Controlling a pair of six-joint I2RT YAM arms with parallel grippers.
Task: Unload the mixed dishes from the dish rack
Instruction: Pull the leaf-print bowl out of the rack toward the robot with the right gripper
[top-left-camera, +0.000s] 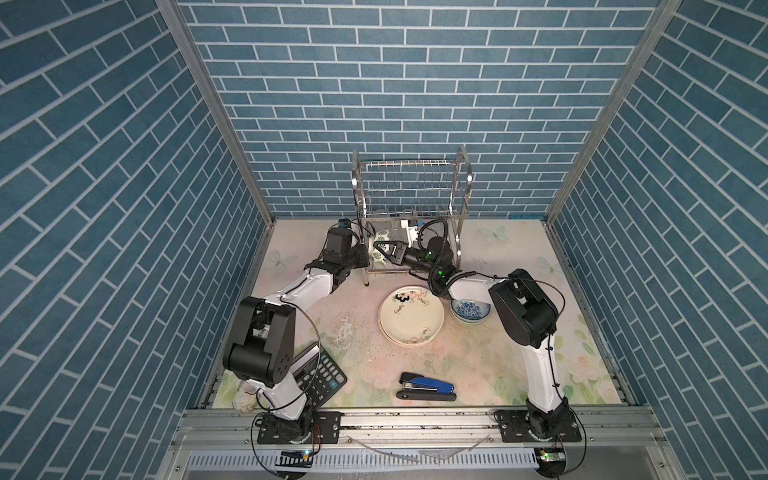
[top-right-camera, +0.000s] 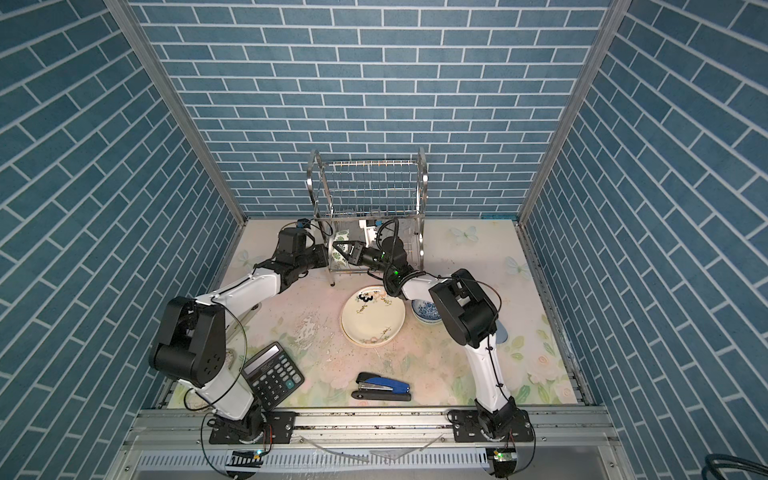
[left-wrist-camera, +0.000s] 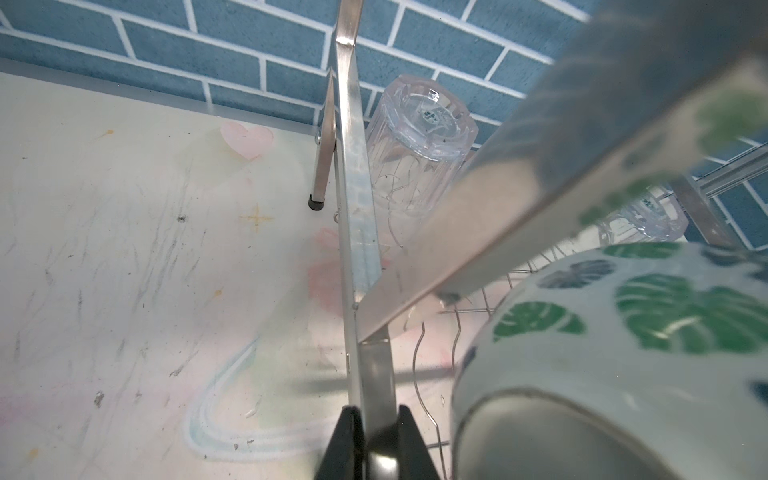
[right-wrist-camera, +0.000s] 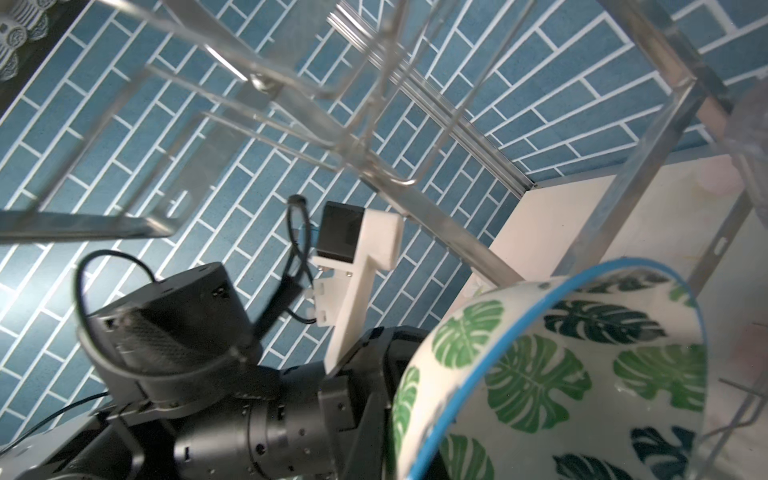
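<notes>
My right gripper (top-left-camera: 391, 250) is inside the lower tier of the rack (left-wrist-camera: 353, 158), pressed together on the leaf bowl (right-wrist-camera: 540, 374). I judge that the pinch is on the thin rim, but my own fingers are hidden in the right wrist view. The leaf bowl is tipped on its side at the left end of that tier, with its foot toward my left gripper (left-wrist-camera: 376, 422). That gripper is clamped on a flat steel strip of the rack's side frame, I believe to keep the rack from sliding.

The leaf bowl looks like glazed ceramic: stiff, smooth and slippery, and rather heavy for such a narrow hold. On a rim pinch it can swing and turn between the pads, so I want the fingers deep over the wall, one inside and one outside. It will chip if it knocks the steel frame or the upper shelf, so the way out must be slow and clear of both.

Behind it a tumbler (left-wrist-camera: 419, 133) and a second tumbler (left-wrist-camera: 640, 216) seem to stand mouth down. They are clear, light and smooth, so I would take them around the body. The plates (top-left-camera: 411, 324) and the blue bowl (top-left-camera: 471, 309) lie already on the bench (top-left-camera: 457, 365).
</notes>
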